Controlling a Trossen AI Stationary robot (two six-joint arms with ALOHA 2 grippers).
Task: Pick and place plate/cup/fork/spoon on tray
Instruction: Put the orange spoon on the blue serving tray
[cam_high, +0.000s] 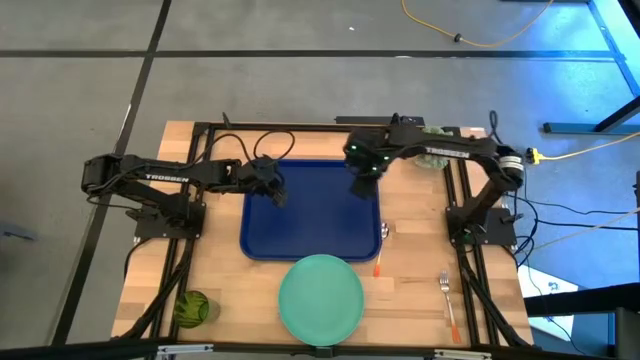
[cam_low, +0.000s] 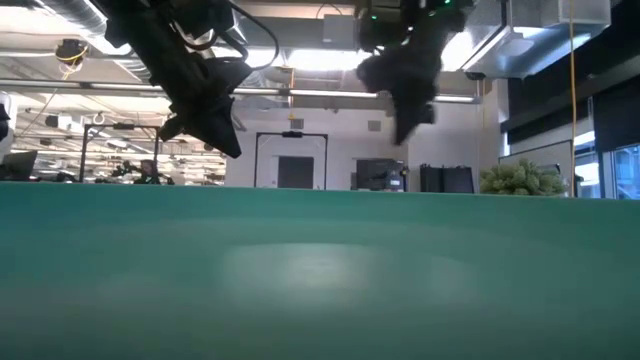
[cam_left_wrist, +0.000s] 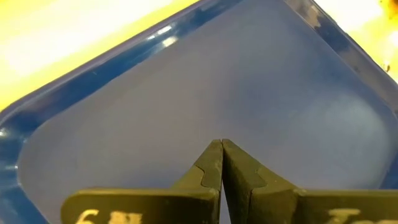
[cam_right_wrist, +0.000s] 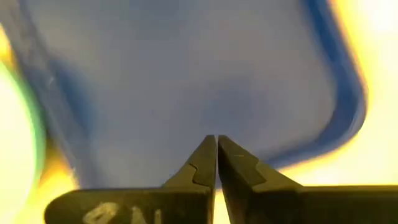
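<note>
A: Where's everything?
B: Tray (cam_high: 311, 213) mid-table, nothing in it. Plate (cam_high: 320, 297) just past its near edge. Cup (cam_high: 193, 308) near my left arm's base, fork (cam_high: 446, 292) on the right, spoon (cam_high: 380, 258) by the tray's corner.
A: Your grippers?
B: Left gripper (cam_high: 277, 193) and right gripper (cam_high: 362, 184) hover over the tray, both pinched shut, holding nothing, so I'd say nothing's started.
A: Surroundings?
B: Wooden table (cam_high: 220, 275), grey floor (cam_high: 250, 60), yellow cable (cam_high: 480, 35), plant (cam_low: 520, 178), office behind.
</note>
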